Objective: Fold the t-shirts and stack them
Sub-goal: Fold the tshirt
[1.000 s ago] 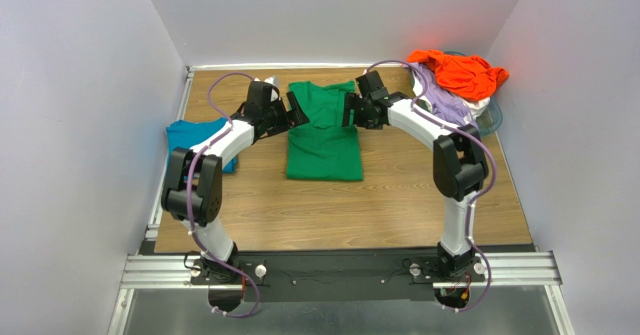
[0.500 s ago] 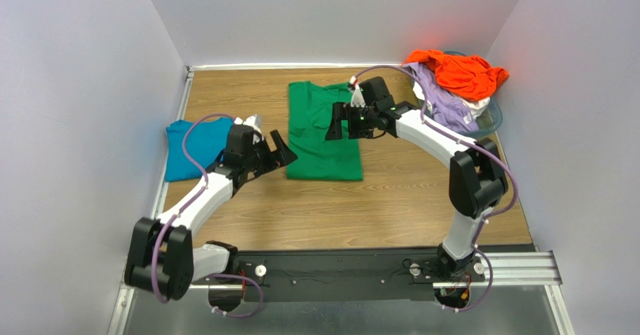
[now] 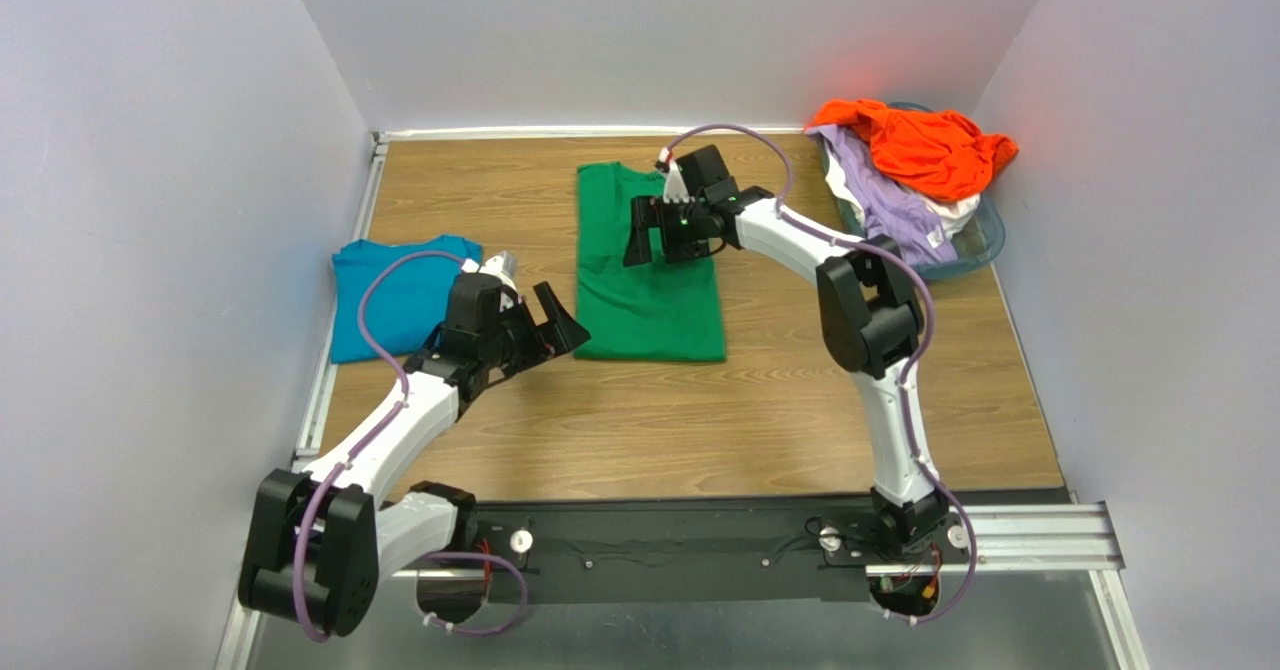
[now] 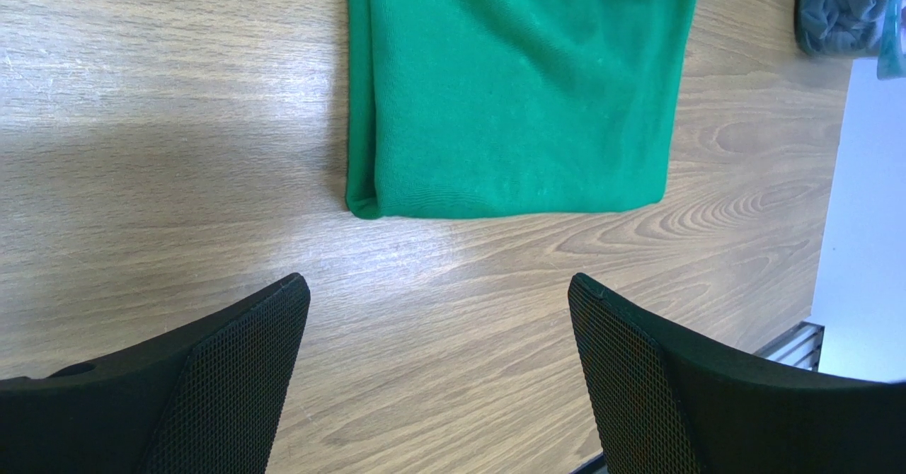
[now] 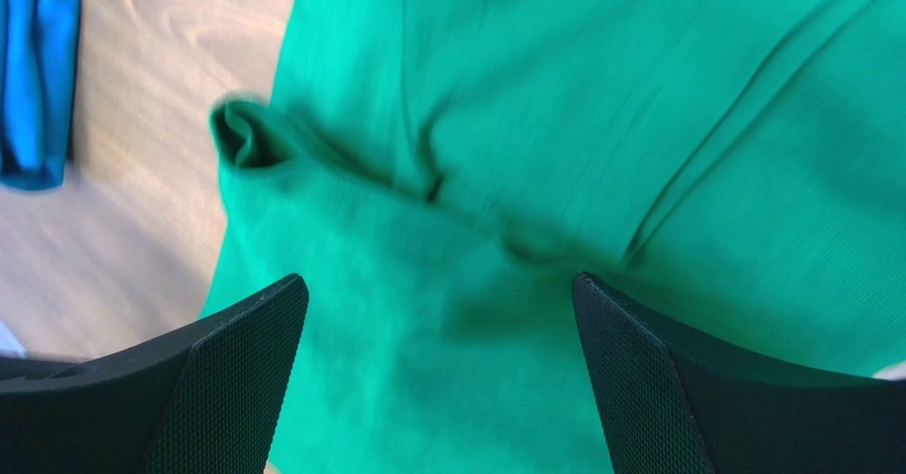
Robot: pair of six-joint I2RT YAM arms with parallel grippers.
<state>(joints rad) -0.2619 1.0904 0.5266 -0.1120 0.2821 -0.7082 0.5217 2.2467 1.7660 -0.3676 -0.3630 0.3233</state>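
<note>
The green t-shirt (image 3: 649,273) lies folded in a long strip on the middle of the worktop (image 3: 781,400). The right pincer (image 3: 649,234) hangs wide open and empty above its far part. The left pincer (image 3: 558,325), also wide open and empty, is beside its near left corner.

High rear overview, close downward wrist views, sharing green t-shirt (image 3: 649,303)
</note>
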